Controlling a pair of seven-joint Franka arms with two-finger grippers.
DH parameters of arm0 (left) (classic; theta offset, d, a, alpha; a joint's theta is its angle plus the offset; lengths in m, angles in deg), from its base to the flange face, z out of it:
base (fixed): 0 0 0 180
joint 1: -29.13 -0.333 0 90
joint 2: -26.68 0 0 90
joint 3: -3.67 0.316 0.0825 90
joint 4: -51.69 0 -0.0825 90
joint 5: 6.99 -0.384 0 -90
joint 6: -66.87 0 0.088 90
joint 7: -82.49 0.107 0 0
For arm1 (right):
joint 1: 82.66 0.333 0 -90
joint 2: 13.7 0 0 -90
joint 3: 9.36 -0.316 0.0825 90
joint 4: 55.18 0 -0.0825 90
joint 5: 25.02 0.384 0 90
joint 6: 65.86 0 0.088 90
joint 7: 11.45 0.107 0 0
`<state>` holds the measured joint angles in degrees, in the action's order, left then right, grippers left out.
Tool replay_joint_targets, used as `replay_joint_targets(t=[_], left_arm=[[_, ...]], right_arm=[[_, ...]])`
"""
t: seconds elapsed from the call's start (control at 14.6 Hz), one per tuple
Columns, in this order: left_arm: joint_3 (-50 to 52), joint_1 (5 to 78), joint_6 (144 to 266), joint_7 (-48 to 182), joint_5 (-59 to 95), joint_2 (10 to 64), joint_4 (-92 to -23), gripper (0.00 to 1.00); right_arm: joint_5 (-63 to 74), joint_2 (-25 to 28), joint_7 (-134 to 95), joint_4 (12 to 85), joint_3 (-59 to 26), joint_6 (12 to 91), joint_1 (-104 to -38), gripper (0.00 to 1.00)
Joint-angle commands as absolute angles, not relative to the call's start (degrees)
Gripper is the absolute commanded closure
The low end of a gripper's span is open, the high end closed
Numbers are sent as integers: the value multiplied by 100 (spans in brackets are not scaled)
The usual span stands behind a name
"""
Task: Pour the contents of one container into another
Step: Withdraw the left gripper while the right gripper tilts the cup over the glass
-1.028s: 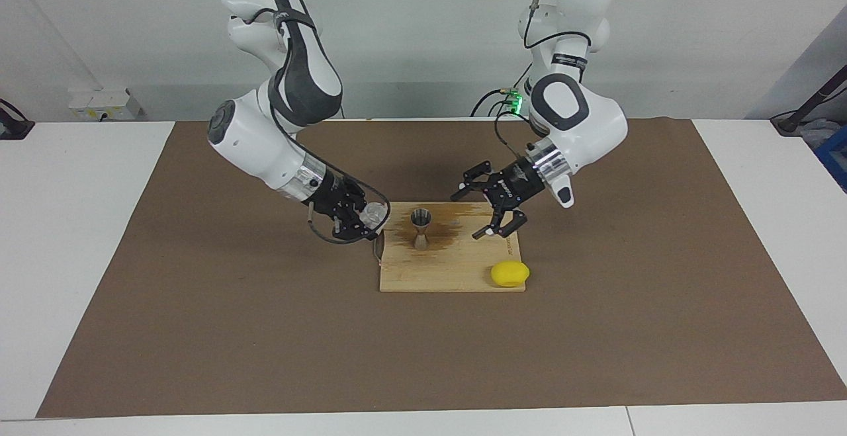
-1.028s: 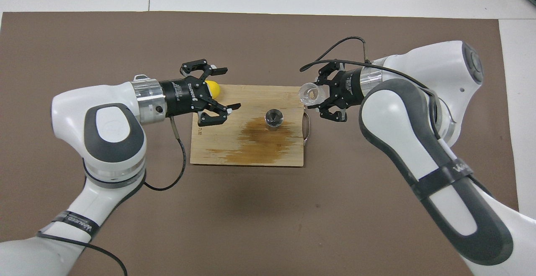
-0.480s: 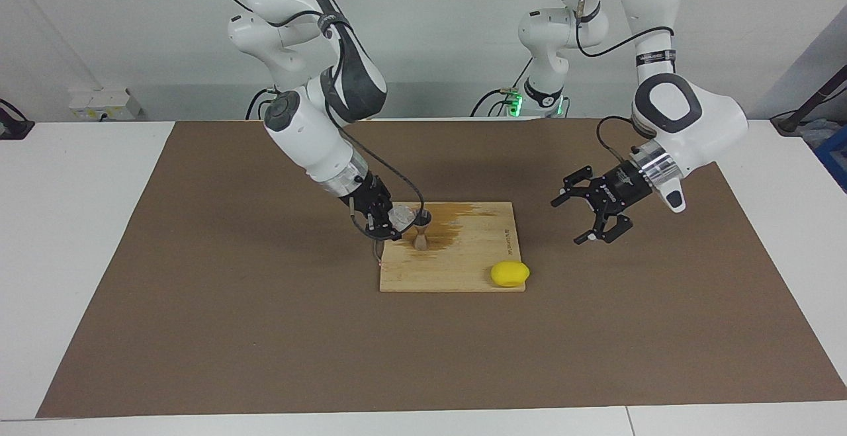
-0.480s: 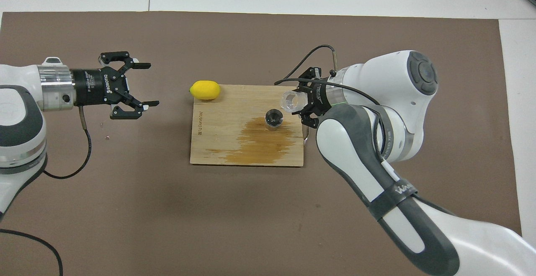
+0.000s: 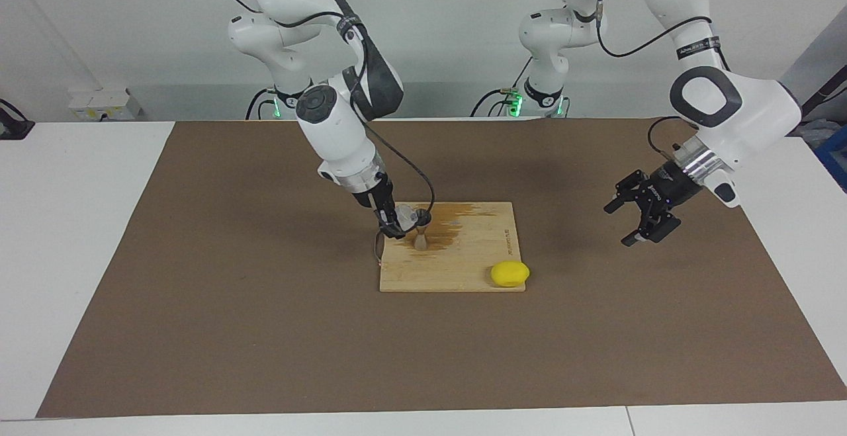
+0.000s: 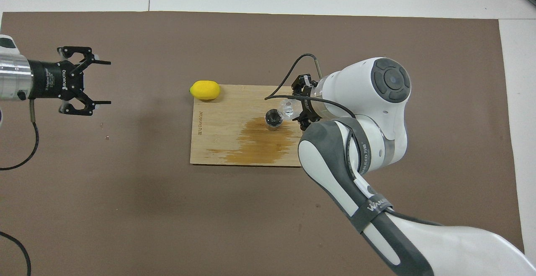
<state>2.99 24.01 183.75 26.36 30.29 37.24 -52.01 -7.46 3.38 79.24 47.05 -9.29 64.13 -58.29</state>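
Right gripper (image 5: pixel 399 219) jaws pinching glass cup (image 5: pixel 405 214), now tipped at jigger (image 5: pixel 420 227) rim, cup at jigger's 3 o'clock: pour underway. Left gripper (image 5: pixel 643 214) withdrawn, jaws spread, idle.

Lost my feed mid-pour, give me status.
Right gripper shut on glass cup, tipped at jigger on board. Left gripper open, waiting over mat. Lemon clear of pour.

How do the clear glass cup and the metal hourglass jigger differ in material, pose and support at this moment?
The small clear glass cup is see-through; the silver-grey metal hourglass jigger is opaque. The cup is tipped, mouth toward the jigger; the jigger stands upright. The right gripper is shut on the cup, held in the air; the jigger rests on the wooden board. Both are small open vessels over that board.
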Motion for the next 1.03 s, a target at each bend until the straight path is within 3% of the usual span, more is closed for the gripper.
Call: replay_joint_targets(t=[0.0,0.34,0.96], left_arm=[[217,2315,17982,2974,2449,4065,-4518,0],[-45,2386,17761,4800,1106,4083,-4121,0],[-64,2412,16911,8528,-426,3416,-3989,0]], right_arm=[[-1226,343,8084,4686,-919,6466,-5753,70],[-1859,343,8233,4651,-919,6449,-5595,70],[-2624,326,8400,4599,-901,6405,-5375,70]])
